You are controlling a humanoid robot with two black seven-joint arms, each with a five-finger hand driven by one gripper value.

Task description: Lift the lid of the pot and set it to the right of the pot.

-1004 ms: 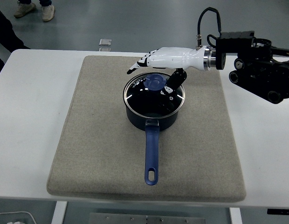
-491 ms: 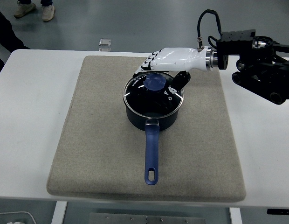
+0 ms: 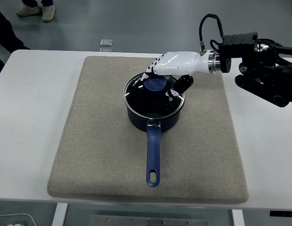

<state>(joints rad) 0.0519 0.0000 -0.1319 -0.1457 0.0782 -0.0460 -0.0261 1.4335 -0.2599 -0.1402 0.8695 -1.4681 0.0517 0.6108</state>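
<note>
On the white table (image 3: 37, 117) we see a grey mat (image 3: 89, 141), and near the middle of that mat stands a dark blue pot (image 3: 153, 117). Its long blue handle (image 3: 153, 157) points toward the table's near edge. We find the glass lid (image 3: 155, 94) resting on the pot's rim, with a round blue knob (image 3: 157, 84) at its centre.

Our right hand (image 3: 172, 68), white with dark fingertips, reaches in from the right on a black arm (image 3: 259, 66) and sits over the back right part of the lid. We see its fingers (image 3: 153, 67) curled down behind the knob, while the thumb (image 3: 180, 85) comes down on the knob's right side, just above the glass. The fingers look partly closed around the knob, but from this angle we cannot tell whether they grip it or only touch it. The lid appears level and seated on the pot.

To the right of the pot we see bare mat. Our left arm does not show. At the top left edge we see a person's shoes (image 3: 37, 10) on the floor, and a small clear object (image 3: 107, 42) lies on the floor beyond the table's far edge.
</note>
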